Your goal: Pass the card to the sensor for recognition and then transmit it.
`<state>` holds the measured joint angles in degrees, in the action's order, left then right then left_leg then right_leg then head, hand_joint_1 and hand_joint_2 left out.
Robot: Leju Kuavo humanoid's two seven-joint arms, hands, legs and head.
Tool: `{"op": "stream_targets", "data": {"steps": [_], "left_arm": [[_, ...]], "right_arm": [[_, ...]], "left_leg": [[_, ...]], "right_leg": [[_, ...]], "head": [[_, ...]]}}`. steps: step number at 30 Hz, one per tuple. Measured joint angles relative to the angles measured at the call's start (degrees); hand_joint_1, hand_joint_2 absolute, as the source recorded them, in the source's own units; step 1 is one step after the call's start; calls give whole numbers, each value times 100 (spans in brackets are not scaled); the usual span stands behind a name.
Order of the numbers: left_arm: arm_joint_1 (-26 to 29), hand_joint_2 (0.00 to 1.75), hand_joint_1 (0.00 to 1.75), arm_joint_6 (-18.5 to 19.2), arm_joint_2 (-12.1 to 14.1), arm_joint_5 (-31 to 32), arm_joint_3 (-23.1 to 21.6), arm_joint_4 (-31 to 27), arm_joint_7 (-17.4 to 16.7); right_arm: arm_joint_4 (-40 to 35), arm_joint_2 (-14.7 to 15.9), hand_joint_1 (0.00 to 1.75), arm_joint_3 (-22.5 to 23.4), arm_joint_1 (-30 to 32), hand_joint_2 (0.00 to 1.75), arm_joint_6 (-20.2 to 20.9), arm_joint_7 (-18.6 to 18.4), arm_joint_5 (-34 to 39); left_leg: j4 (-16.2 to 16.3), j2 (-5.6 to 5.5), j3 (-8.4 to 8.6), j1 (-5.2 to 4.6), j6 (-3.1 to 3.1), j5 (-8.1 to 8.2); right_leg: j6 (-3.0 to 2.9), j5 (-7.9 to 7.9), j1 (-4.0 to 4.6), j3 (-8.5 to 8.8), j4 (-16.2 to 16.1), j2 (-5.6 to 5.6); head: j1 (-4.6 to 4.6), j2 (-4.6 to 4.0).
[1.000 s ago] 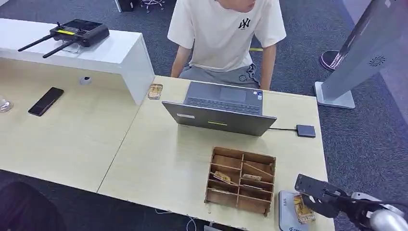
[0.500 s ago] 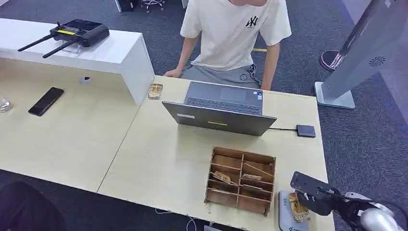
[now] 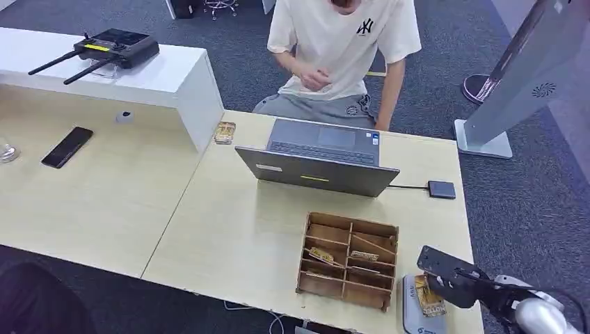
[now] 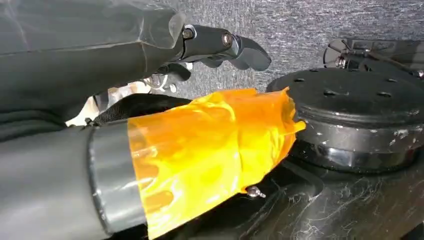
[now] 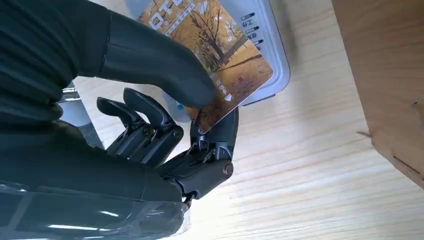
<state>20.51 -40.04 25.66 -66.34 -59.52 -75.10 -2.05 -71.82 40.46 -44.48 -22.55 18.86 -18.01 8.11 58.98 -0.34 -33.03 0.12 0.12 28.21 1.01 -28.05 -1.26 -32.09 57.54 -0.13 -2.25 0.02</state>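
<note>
The right hand [image 5: 165, 120] is pinching the card [image 5: 220, 55] by its corner, over the sensor [image 3: 417, 306] at the bench's five o'clock. It looks thin, stiff, slippery. The left hand is empty.

Tight corner at the right hand, open wood on the left

The right hand [image 3: 456, 285] holds the card [image 3: 428, 296] over the grey sensor [image 3: 416, 309] at the surface [image 3: 229, 229] front edge, the wooden divider box [image 3: 348, 259] just beside it. Behind stand the open laptop [image 3: 321, 158] and a small dark hub [image 3: 442, 188]; a person [image 3: 341, 49] sits beyond. Bare wood lies left of the box.
</note>
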Motion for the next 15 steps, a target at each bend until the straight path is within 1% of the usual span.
{"op": "stream_targets", "data": {"steps": [15], "left_arm": [[76,0,0,0,-48,290,37,0,-159]], "right_arm": [[-103,2,175,59,98,175,-85,-46,-35]], "left_leg": [[1,1,5,0,0,0]], "right_leg": [[0,0,0,5,-1,0]], "head": [[-2,0]]}}
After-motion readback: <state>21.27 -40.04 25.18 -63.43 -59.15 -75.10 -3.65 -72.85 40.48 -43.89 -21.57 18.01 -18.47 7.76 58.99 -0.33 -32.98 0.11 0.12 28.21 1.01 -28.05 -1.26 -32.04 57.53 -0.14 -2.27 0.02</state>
